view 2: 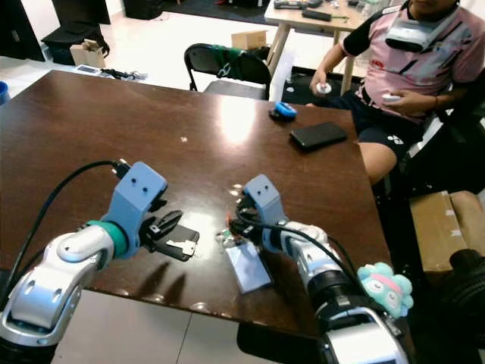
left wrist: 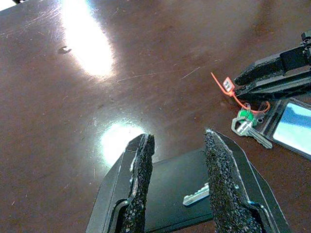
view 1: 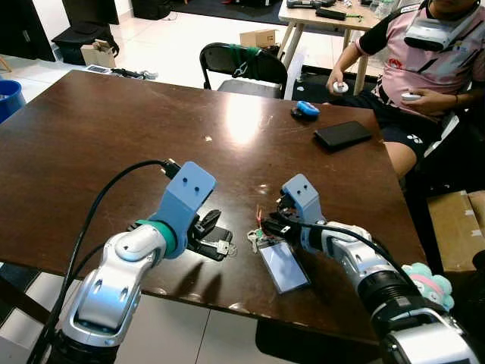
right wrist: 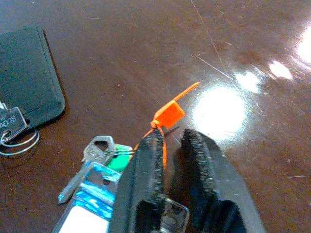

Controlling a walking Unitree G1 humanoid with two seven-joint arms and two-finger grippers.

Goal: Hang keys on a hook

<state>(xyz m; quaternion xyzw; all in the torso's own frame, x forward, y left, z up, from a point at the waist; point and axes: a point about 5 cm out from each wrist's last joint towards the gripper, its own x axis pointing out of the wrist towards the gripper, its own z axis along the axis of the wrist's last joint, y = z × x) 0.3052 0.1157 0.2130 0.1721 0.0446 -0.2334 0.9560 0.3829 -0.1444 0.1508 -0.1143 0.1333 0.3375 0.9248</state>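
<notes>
Orange tag (right wrist: pixel 168 112) sits against your right end effector (right wrist: pixel 174 141), its fingers nearly clenched; keys (right wrist: pixel 99 150) just beside.

Glossy brown table (view 1: pixel 114 136) — black chair (view 1: pixel 242 67), white tiled floor (view 1: pixel 170 45) behind.

bright | glare patches on table (view 1: pixel 244 121) | sharp, no blur

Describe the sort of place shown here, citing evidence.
Probably a home or workshop room used for robot testing: a dark wooden table, a folding chair, cardboard boxes, and a seated person holding controllers.
</notes>
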